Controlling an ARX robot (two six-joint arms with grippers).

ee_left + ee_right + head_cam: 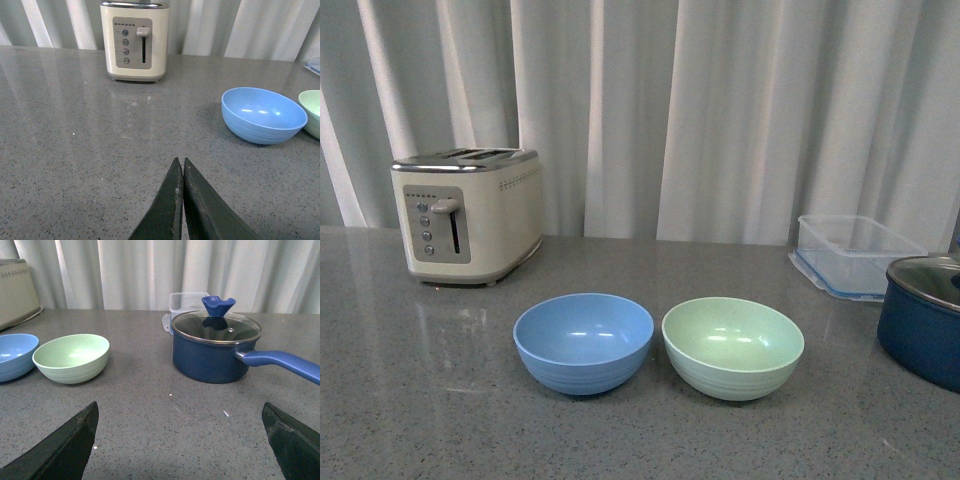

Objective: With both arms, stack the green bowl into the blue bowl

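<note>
The blue bowl [583, 341] and the pale green bowl [733, 346] stand side by side on the grey counter, both upright and empty, nearly touching. Neither arm shows in the front view. In the left wrist view my left gripper [179, 161] is shut with nothing in it, over bare counter well short of the blue bowl [263, 114]; the green bowl [312, 111] shows at the frame's edge. In the right wrist view my right gripper [180, 409] is wide open and empty, a good way back from the green bowl [71, 358] and the blue bowl [15, 355].
A cream toaster [468, 214] stands at the back left. A clear plastic container [855, 254] sits at the back right. A dark navy pot [215, 347] with a glass lid and a long blue handle [282, 362] stands to the green bowl's right, clearly apart from it.
</note>
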